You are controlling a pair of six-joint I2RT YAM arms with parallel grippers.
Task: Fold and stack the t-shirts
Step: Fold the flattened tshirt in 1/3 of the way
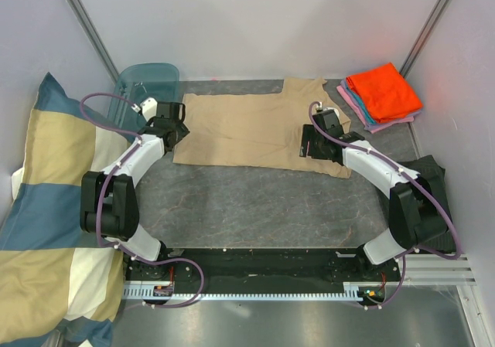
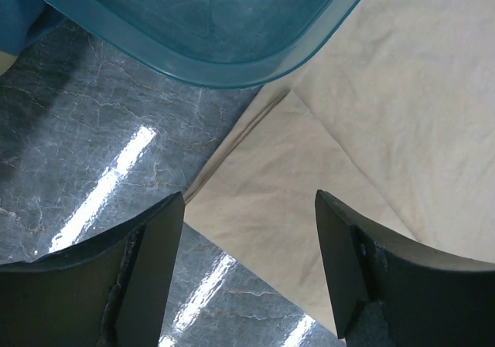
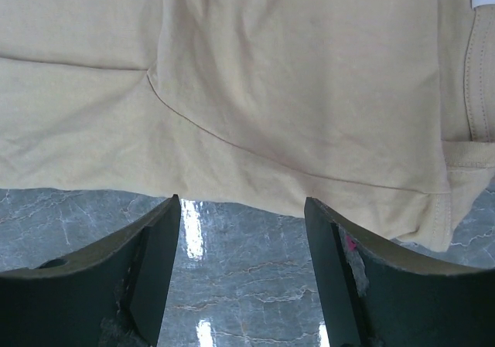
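The tan t-shirt (image 1: 247, 130) lies on the grey table (image 1: 255, 208) with its near side folded over. My left gripper (image 1: 172, 124) hovers at its left edge. In the left wrist view that gripper (image 2: 249, 196) is open, and a folded corner of the tan t-shirt (image 2: 309, 177) lies below, between its fingers. My right gripper (image 1: 312, 142) hangs over the shirt's right part. In the right wrist view it (image 3: 242, 200) is open over bare table, with the tan t-shirt's hem (image 3: 255, 115) just ahead of its tips. The folded orange t-shirt (image 1: 383, 90) tops the blue one (image 1: 362, 113) and the pink one (image 1: 390, 123) at the back right.
A clear teal container (image 1: 147, 80) stands at the back left, close to the left gripper, and its rim (image 2: 232, 73) overlaps the shirt's edge in the left wrist view. A big blue-and-cream checked pillow (image 1: 46, 208) fills the left side. Enclosure walls ring the table.
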